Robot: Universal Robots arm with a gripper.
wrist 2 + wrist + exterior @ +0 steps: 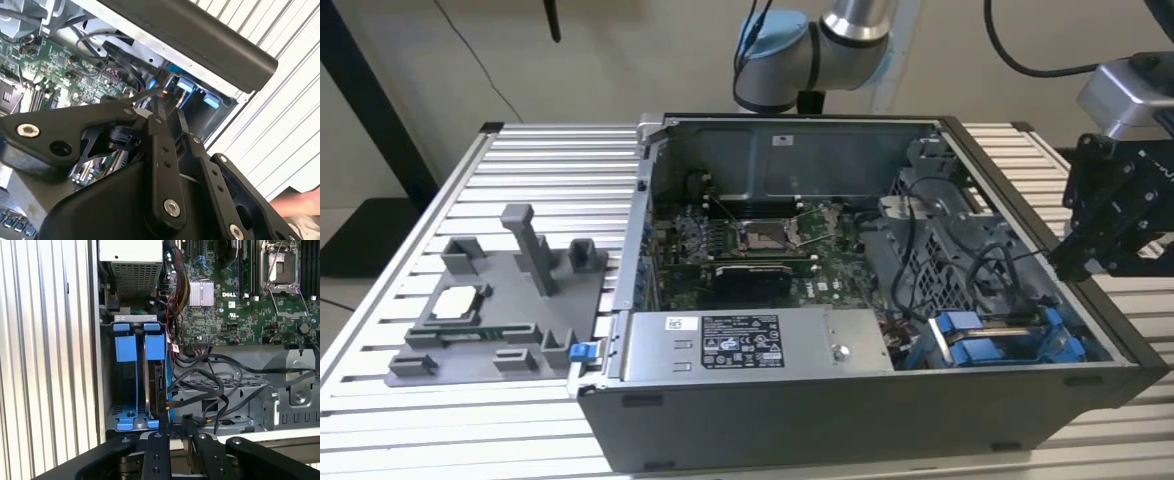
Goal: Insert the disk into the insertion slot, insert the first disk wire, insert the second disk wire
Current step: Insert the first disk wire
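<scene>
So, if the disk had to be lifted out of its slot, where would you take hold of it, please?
Probably by its exposed long edge. The disk stands on edge in the slot, with blue rails close against both flat faces. Come straight in through the open side of the case, pinching across the thin width and minding the black wires alongside.

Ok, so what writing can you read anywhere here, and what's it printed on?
Black label on the power supply: too small to read.
White sticker beside it: too small to read.
Small sticker on the case's back wall: too small to read.
White lettering on the motherboard: a maker's mark; the rest too small.
</scene>
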